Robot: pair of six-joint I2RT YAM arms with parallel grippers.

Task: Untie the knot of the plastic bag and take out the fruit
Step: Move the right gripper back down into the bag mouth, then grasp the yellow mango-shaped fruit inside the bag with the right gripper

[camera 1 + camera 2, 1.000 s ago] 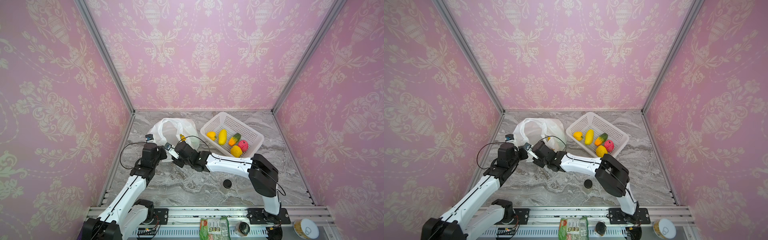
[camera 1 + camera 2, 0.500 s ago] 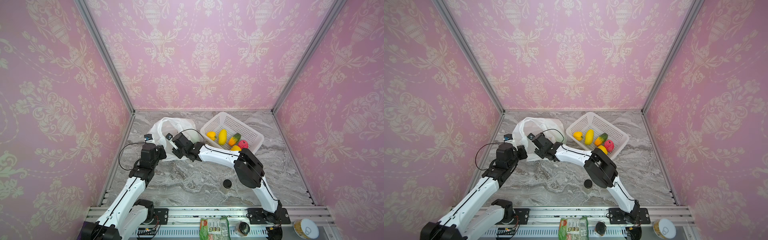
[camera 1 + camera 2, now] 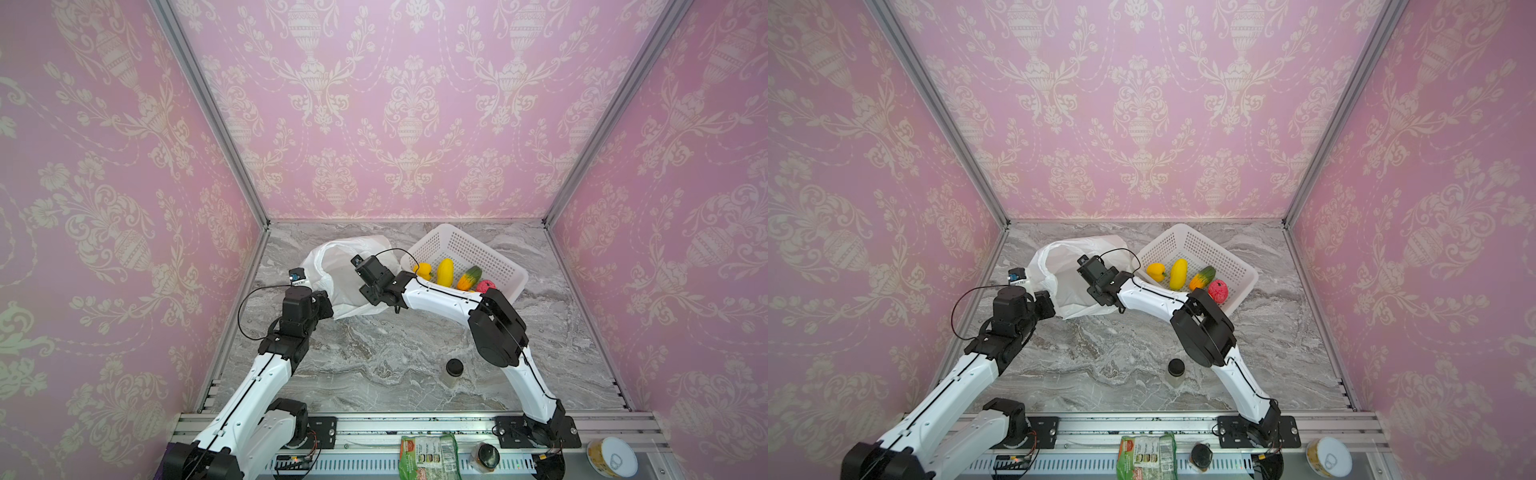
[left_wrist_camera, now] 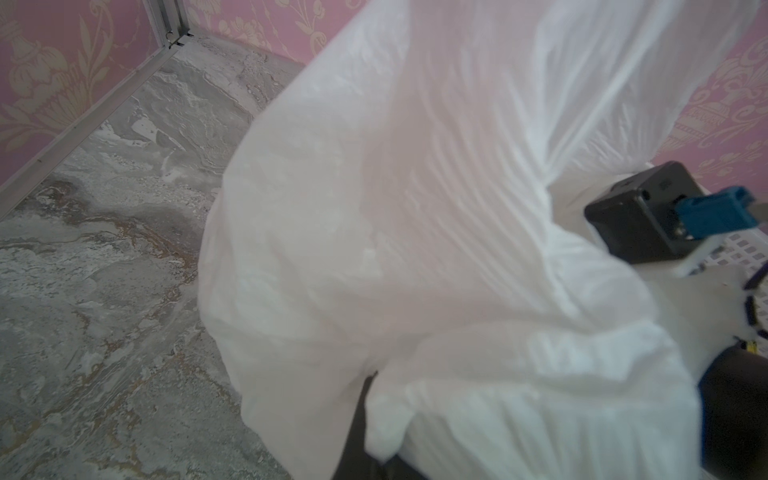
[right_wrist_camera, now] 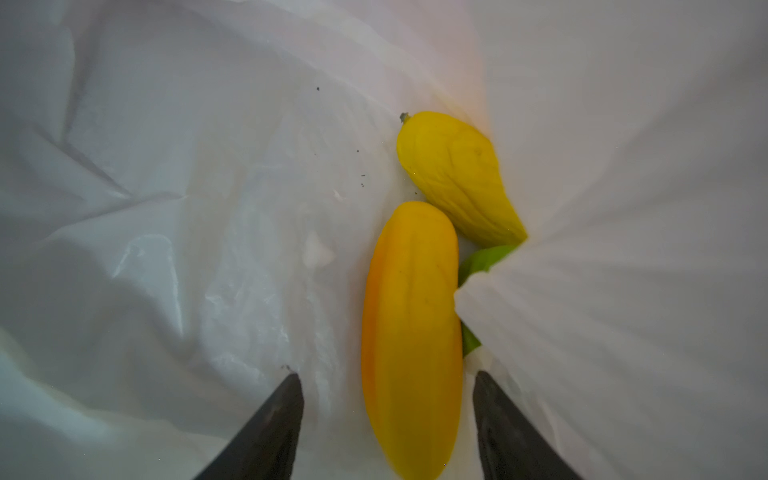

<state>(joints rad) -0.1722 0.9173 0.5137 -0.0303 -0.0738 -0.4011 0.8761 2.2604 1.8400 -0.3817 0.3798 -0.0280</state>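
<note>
Two grippers at the plastic bag [image 3: 332, 266]: left gripper [image 3: 328, 304] pinched shut on its near rim; right gripper [image 5: 385, 375] past it, inside the mouth, jaws apart and empty, astride the near end of the long orange-yellow fruit [image 5: 411, 324]. Long axis dead ahead, in line with the reach. Beyond, against its far end: pear-shaped yellow fruit [image 5: 453, 178], green piece [image 5: 484, 258] half under a fold.

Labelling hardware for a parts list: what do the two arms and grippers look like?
Both the left arm and right arm have glossy white links joined by chunky black joint housings, with a thin black cable looping to each wrist. A wrist camera is a black box with a blue plug. The right gripper has dark, tapered fingers.
</note>
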